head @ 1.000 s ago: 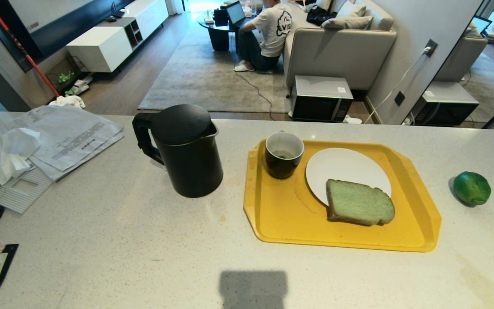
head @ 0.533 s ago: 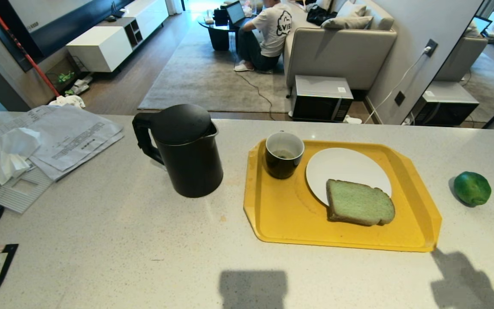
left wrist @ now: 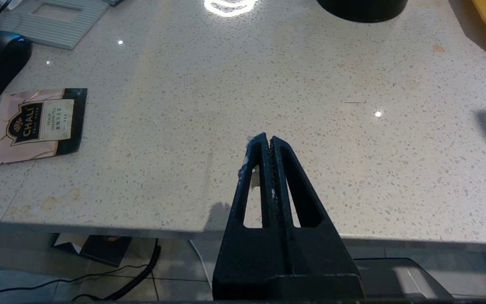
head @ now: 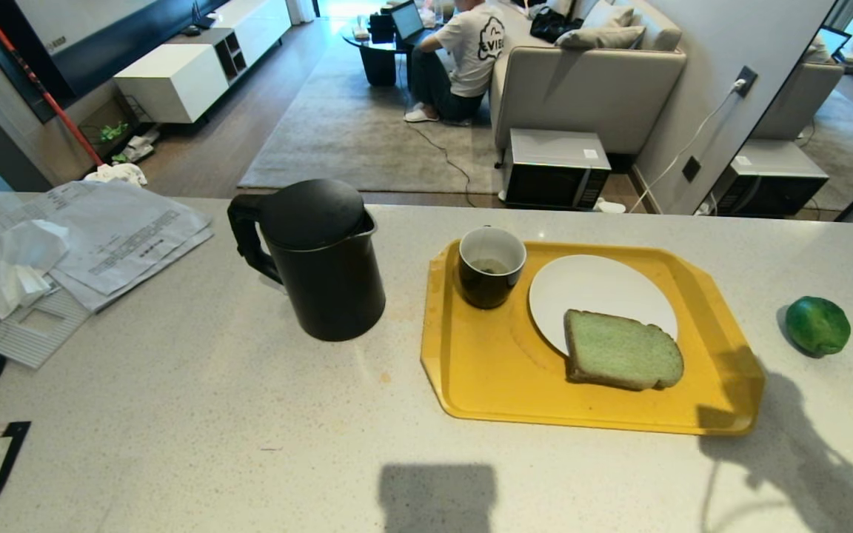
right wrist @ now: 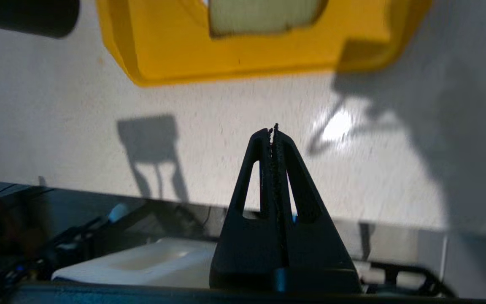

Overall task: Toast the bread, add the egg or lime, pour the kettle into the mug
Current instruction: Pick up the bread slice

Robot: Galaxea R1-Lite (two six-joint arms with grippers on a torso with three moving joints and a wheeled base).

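Head view alone shows lime (head: 817, 324) and mug (head: 491, 266); wrist views alone show left gripper (left wrist: 269, 141) and right gripper (right wrist: 271, 131), both clamped empty.

I can read "CHALI" on the tea sachet (left wrist: 36, 124) lying on the tabletop (left wrist: 243, 105), with "PEACH OOLONG TEA" beneath it. The person's white T-shirt (head: 480, 44) shows "VIS".

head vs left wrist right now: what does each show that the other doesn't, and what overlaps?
Head only: the lime, mug, plate and bread, plus a person sitting on the floor beyond the counter.
Left wrist only: the left gripper, jaws shut, hanging over the counter's near edge, and the floor below.
Both: the counter, tea packet, kettle (wrist sees just its base) and a tray corner.
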